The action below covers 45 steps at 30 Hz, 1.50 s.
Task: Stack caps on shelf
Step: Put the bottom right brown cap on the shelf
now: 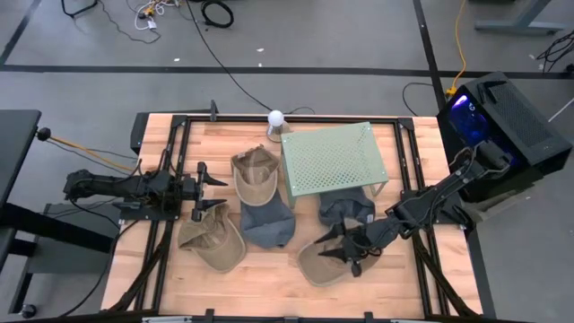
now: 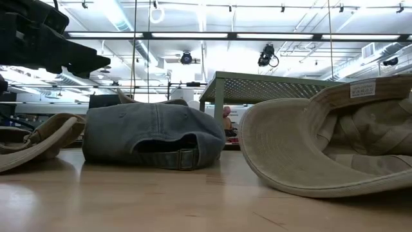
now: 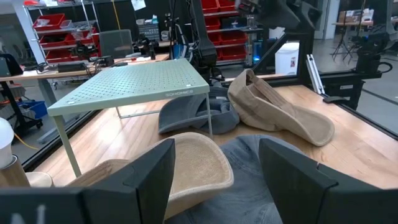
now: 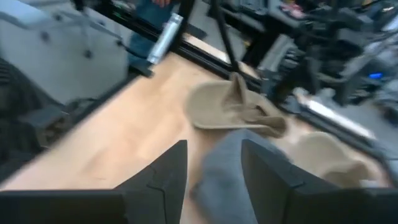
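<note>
The pale green perforated shelf [image 1: 334, 157] stands on thin legs at the table's far middle, with nothing on top. One blue-grey cap [image 1: 345, 208] lies on the table, partly under the shelf's near edge. A tan cap [image 1: 256, 170], a second blue-grey cap [image 1: 266, 220] and another tan cap [image 1: 211, 235] lie left of the shelf. A third tan cap [image 1: 323, 258] lies inside up near the front. My right gripper [image 1: 345, 247] hovers over this cap, open, with nothing between its fingers [image 4: 168, 177]. My left gripper [image 1: 213, 193] waits open at the left.
A black box with blue light [image 1: 498, 117] stands off the table's right far corner. A white ball on a stand [image 1: 275, 117] sits at the far edge beside the shelf. Black rails [image 1: 179, 161] run along the table's sides. Bare wood shows along the near edge [image 1: 269, 287].
</note>
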Each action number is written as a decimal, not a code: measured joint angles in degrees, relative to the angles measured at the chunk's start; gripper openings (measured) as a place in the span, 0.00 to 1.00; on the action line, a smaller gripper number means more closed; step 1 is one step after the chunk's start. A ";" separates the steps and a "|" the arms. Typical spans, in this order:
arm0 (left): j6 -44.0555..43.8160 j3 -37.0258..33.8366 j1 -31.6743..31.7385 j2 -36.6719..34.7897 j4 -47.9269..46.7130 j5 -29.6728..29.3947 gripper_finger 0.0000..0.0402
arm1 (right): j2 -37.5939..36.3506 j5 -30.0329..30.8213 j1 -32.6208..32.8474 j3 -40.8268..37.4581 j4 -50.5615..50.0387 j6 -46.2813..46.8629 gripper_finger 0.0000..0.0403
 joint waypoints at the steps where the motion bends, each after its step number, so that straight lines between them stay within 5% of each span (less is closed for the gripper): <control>1: 0.01 -0.01 -0.01 0.00 -0.02 -0.01 0.59 | 0.00 -1.55 -0.29 0.00 -0.76 1.33 0.38; 10: 0.01 0.01 0.00 0.00 -0.02 0.00 0.59 | 1.40 0.68 -2.18 5.93 -17.79 8.23 0.38; 26: 0.00 -0.01 -0.02 0.02 0.09 -0.01 0.59 | 14.15 -0.63 -3.66 16.15 -31.13 9.64 0.38; 45: 0.00 0.01 0.00 0.02 0.13 -0.01 0.59 | 20.26 -4.56 -9.26 17.99 -36.18 12.94 0.38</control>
